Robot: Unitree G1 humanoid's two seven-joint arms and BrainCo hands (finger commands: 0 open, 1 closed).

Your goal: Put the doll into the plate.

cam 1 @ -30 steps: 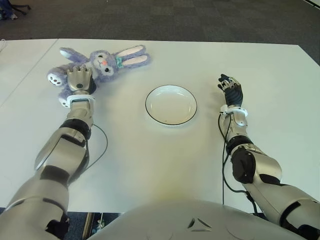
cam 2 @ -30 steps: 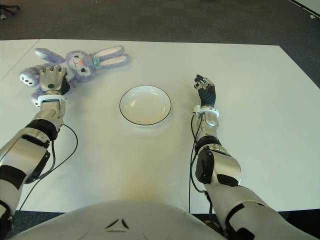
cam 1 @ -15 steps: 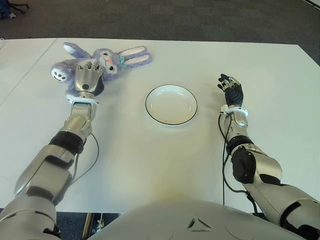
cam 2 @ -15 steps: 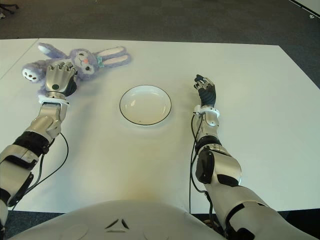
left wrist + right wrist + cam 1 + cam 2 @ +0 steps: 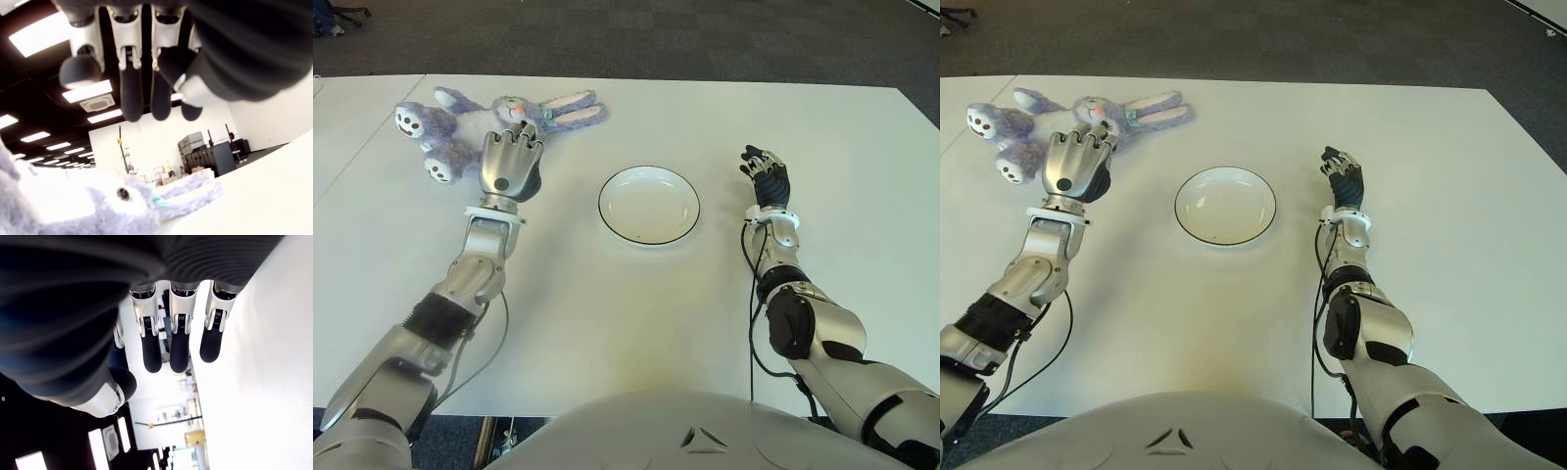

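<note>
Hovering just beside the plush bunny doll (image 5: 499,118) near the table's (image 5: 607,313) far left corner, the left robot hand (image 5: 509,164) has its fingers relaxed, holding nothing. The plate (image 5: 649,205) sits empty mid-table. The right robot hand (image 5: 766,174), loosely open, shows right of the plate. A shallow grab could catch only a floppy ear, so the doll may slip out.

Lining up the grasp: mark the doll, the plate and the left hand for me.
doll (image 5: 427,137), left eye view, on its purple body.
plate (image 5: 649,233), left eye view, on its near rim.
left hand (image 5: 509,164), left eye view, on the back of the hand.
</note>
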